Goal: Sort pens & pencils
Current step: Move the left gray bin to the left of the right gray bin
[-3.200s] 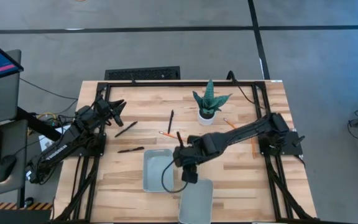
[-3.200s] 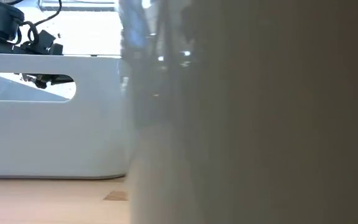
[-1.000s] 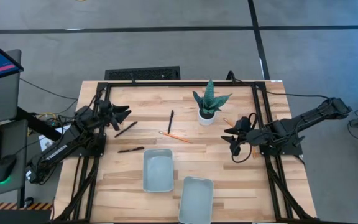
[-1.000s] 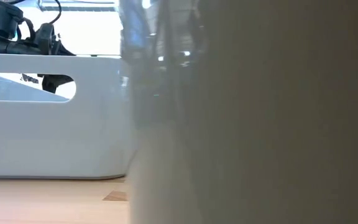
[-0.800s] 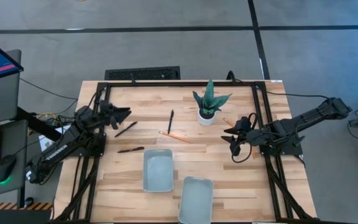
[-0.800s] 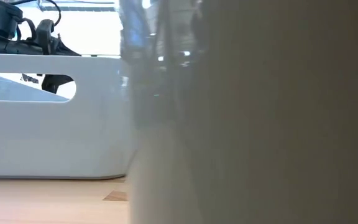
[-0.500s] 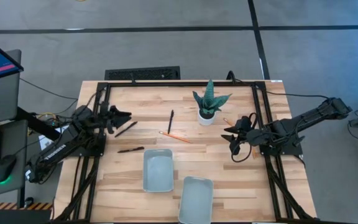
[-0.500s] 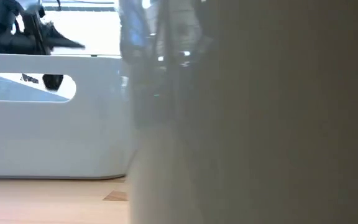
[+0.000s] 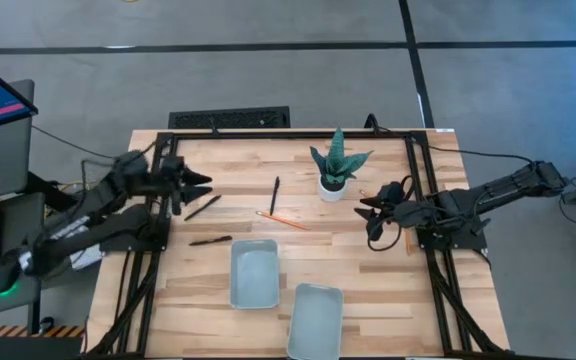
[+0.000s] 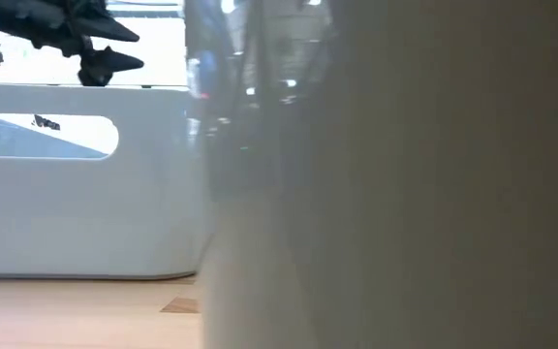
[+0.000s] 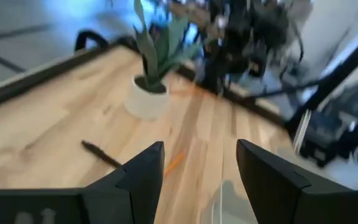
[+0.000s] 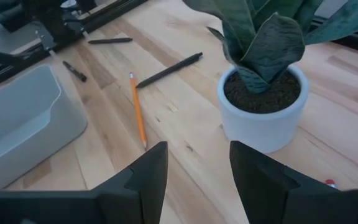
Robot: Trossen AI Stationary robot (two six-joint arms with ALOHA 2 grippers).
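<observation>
From above, I have the left gripper (image 9: 190, 186) spread open and empty at the bench's (image 9: 218, 150) left edge, with a pen (image 9: 202, 207) just beside it, slanting up to the right. The low view is blocked by tray walls. My left wrist view shows another pen (image 11: 101, 154) ahead. The right wrist view shows the right gripper (image 12: 194, 168) open near the plant (image 12: 263, 81), with a pencil (image 12: 137, 109) beyond, pointing lengthwise toward me.
</observation>
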